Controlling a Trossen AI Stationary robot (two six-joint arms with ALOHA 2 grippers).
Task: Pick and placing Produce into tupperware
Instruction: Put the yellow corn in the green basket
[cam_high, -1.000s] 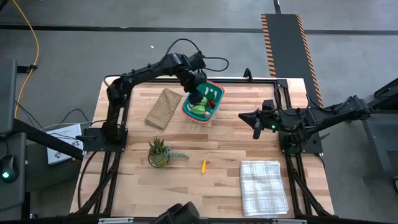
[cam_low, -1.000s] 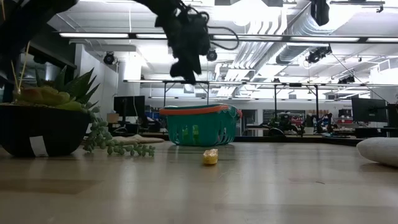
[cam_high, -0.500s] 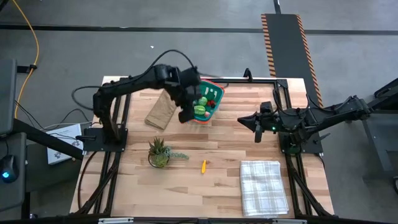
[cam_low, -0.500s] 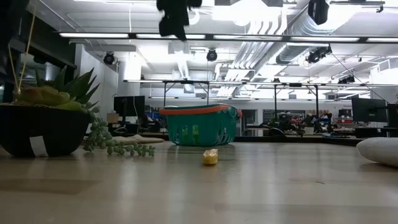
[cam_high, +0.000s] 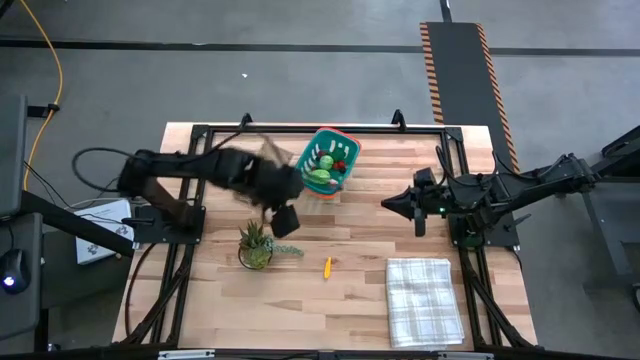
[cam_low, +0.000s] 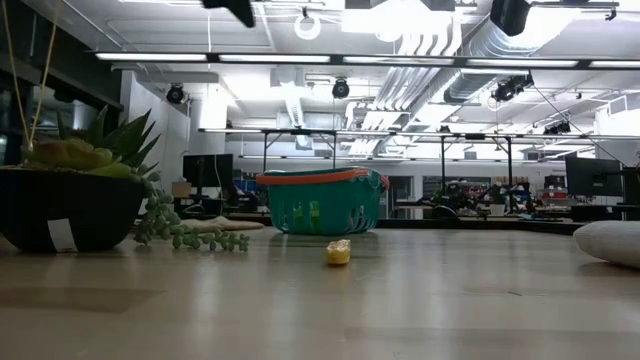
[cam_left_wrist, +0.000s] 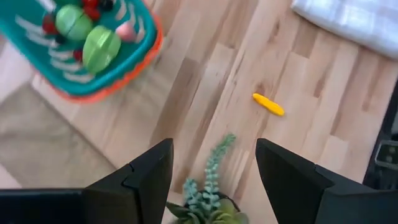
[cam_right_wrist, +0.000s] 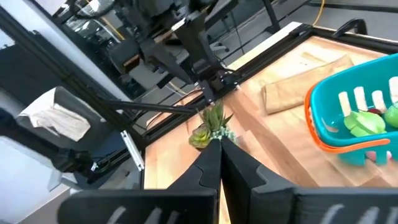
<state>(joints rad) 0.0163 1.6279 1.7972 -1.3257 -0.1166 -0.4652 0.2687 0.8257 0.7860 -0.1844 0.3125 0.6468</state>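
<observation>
1. Yellow-orange, small and slim: one toy produce piece (cam_high: 327, 266) alone on the pale wooden table (cam_high: 370, 235), lower centre of the high view, just right of the spiky green potted plant (cam_high: 256, 245).
2. Upper centre of that view: teal-green slotted plastic basket with orange-red rim (cam_high: 325, 166), already holding green and red toy pieces (cam_high: 320, 176).
3. Left gripper (cam_high: 285, 218) hanging between basket and plant, above the table; jaws part open, nothing between them in the left wrist view.
4. Right gripper (cam_high: 416, 208) parked at centre right, well apart from the yellow piece; jaws pressed fully together, holding nothing.
5. Probably hard, light plastic, smooth enough to skid or roll on the wood; no give expected under the jaws.
6. Best taken across the narrow middle, jaws square to its long axis, lowered close to the table before closing.
7. White checked cloth (cam_high: 424, 299) at lower right, clear of the approach.
</observation>
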